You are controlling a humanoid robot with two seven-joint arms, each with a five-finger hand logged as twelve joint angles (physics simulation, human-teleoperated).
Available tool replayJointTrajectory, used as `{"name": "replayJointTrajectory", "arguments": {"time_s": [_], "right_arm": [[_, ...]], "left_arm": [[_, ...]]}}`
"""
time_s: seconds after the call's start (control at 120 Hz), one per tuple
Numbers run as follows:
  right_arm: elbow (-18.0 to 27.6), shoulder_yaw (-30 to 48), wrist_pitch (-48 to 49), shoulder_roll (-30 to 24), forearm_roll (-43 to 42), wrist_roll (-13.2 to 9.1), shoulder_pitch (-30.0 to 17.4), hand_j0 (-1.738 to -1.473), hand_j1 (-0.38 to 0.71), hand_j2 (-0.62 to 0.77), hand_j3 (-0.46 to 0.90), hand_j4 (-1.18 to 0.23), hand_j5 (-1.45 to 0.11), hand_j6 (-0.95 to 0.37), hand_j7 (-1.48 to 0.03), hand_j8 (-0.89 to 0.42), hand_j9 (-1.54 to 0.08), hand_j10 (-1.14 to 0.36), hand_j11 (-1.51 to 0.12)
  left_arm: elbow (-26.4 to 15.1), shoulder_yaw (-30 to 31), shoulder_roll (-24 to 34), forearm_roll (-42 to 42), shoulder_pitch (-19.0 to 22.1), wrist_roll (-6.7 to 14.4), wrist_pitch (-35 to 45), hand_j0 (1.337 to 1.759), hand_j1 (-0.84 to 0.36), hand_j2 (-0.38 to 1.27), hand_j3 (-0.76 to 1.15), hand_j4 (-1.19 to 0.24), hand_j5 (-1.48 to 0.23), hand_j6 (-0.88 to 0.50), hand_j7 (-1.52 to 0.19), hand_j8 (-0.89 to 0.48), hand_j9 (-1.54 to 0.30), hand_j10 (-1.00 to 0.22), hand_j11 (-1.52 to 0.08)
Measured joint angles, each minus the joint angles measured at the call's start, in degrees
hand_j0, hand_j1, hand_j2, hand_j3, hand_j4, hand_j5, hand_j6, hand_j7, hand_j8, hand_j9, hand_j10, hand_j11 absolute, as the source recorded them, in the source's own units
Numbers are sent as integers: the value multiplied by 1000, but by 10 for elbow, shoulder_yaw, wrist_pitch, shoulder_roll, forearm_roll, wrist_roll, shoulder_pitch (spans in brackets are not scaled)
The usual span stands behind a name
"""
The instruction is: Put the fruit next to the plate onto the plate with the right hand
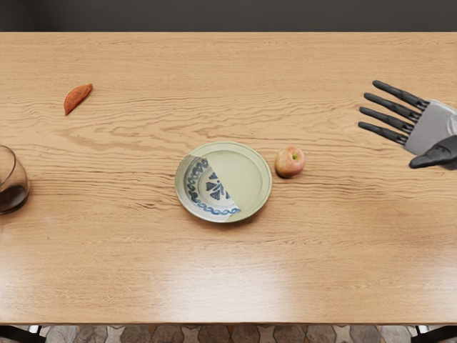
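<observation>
we see the right hand [427, 128] at the right edge of the table [343, 271], its fingers [389, 111] stretched out flat toward the left, released and holding nothing. well apart from it, to the left, the apple [290, 161] sits on the wood just beside the right rim of the plate [251, 187], not on it. the plate lies mid-table, pale green with a blue pattern on its left half. far left lies a small reddish-orange piece [77, 97], and a glass [11, 179] of dark liquid stands at the left edge.
</observation>
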Motion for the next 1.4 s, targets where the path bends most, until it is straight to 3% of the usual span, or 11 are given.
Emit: {"name": "replayJointTrajectory", "arguments": {"time_s": [0.2,0.45,0.658,0.808,0.9,1.025,1.183,1.3,1.4], "right_arm": [[4,12,3,1,-9,0,-5,-1658,-322,-2,0,-23,-32,-21,-32,-21,-32,-22,-32],[14,0,4,21,-222,0,69,-1658,-262,-13,0,-73,-96,-71,-96,-72,-96,-72,-96],[10,-103,4,69,-356,0,170,-1658,-255,-15,0,-79,-103,-78,-103,-78,-103,-79,-103],[11,-154,2,87,-458,0,206,-1658,-260,-14,0,-75,-98,-75,-98,-75,-98,-75,-98],[12,-200,-32,103,-522,0,227,-1658,-258,-14,0,-76,-99,-76,-99,-76,-99,-76,-99],[10,-322,-124,103,-590,0,296,-1658,-274,-12,0,-63,-82,-64,-82,-63,-82,-63,-82],[8,-383,-196,85,-627,0,328,-1658,-292,-9,0,-49,-62,-49,-62,-49,-62,-48,-62],[-11,-504,-249,80,-650,0,395,-1658,-300,-7,0,-43,-54,-43,-54,-43,-54,-42,-54],[-24,-557,-274,89,-658,0,425,-1658,-304,-7,0,-40,-50,-41,-50,-40,-50,-39,-50]], "left_arm": [[0,0,0,0,0,0,0,1658,349,0,0,0,0,0,0,0,0,0,0],[0,0,0,0,-1,0,0,1658,349,0,0,0,0,0,0,0,0,0,0],[0,0,0,0,-1,0,0,1658,349,0,0,0,0,0,0,0,0,0,0],[0,0,0,0,-1,0,0,1658,349,0,0,0,0,0,0,0,0,0,0],[0,0,0,0,-1,0,0,1658,349,0,0,0,0,0,0,0,0,0,0],[0,0,0,0,0,0,0,1658,349,0,0,0,0,0,0,0,0,0,0],[0,0,0,0,0,0,0,1658,349,0,0,0,0,0,0,0,0,0,0],[0,0,0,0,0,0,0,1658,349,0,0,0,0,0,0,0,0,0,0],[0,0,0,0,0,0,0,1658,349,0,0,0,0,0,0,0,0,0,0]]}}
